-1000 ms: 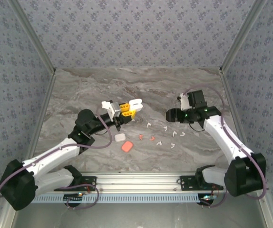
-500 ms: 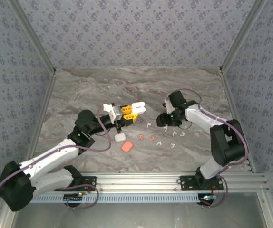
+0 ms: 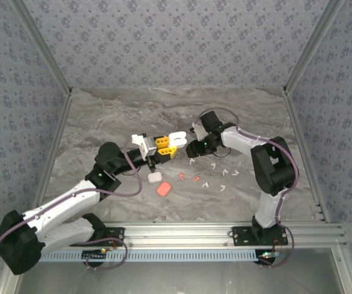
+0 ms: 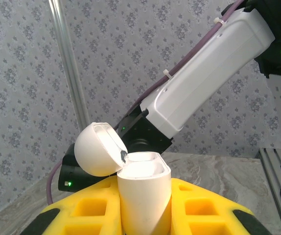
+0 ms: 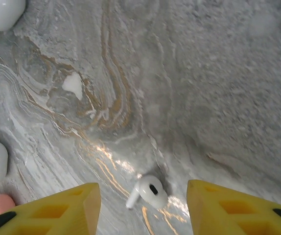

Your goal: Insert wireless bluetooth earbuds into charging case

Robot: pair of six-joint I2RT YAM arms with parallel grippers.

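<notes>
The right hand (image 3: 194, 149) has swung left, toward the left hand (image 3: 162, 145), which pinches a white case (image 4: 143, 193), lid open. One white earbud (image 5: 148, 191) lies on the table (image 5: 204, 73) between the right hand's spread fingers (image 5: 228, 205).

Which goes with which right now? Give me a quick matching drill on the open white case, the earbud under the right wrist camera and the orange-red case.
Things:
1. open white case
2. white earbud
3. orange-red case

Places:
A. lying on the table beside a second white case
B. clamped in the left gripper, held up with its lid swung back
C. on the table between the right gripper's spread fingers, untouched

Pairs: 1-B, 2-C, 3-A
</notes>
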